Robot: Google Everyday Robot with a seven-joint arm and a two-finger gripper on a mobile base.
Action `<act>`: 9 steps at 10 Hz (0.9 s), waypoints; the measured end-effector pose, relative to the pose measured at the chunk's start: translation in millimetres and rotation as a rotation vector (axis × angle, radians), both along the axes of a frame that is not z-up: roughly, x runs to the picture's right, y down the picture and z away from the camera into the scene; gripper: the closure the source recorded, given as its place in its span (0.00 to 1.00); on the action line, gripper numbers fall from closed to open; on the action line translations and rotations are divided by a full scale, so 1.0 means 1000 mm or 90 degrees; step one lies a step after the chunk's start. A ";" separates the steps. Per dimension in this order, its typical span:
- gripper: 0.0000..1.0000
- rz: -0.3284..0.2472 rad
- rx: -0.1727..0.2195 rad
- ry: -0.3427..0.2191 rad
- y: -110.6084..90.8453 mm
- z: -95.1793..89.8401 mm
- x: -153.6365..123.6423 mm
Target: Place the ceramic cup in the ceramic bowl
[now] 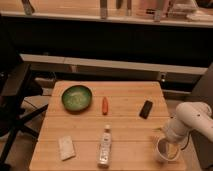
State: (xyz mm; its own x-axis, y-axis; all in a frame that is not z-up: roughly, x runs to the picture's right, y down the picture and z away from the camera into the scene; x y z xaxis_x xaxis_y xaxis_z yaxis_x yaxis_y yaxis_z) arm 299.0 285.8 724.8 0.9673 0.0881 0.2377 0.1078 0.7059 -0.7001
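Note:
The ceramic cup (164, 150), small and white, stands near the front right corner of the wooden table (125, 127). The ceramic bowl (76, 97), dark green with a speckled lighter inside, sits at the table's back left and holds nothing. My gripper (171, 142) hangs from the white arm (192, 119) that comes in from the right. It is at the cup's rim, on its right side, and hides part of the cup.
A small orange carrot-like thing (105, 105) lies right of the bowl. A black flat object (146, 109) lies at the right middle. A clear white-capped bottle (105, 146) lies at the front centre and a white packet (66, 147) at the front left. A chair base (20, 112) stands to the left.

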 end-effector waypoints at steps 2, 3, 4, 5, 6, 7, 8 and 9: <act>0.20 -0.002 -0.001 -0.001 0.000 0.000 0.001; 0.20 -0.002 -0.002 -0.001 0.000 0.000 0.002; 0.20 -0.002 -0.003 -0.002 0.001 0.000 0.002; 0.20 -0.003 -0.004 -0.002 0.002 0.000 0.002; 0.20 -0.003 -0.005 -0.003 0.002 0.001 0.003; 0.20 -0.004 -0.006 -0.003 0.003 0.001 0.003; 0.20 -0.005 -0.006 -0.004 0.003 0.002 0.004; 0.20 -0.006 -0.006 -0.004 0.003 0.002 0.004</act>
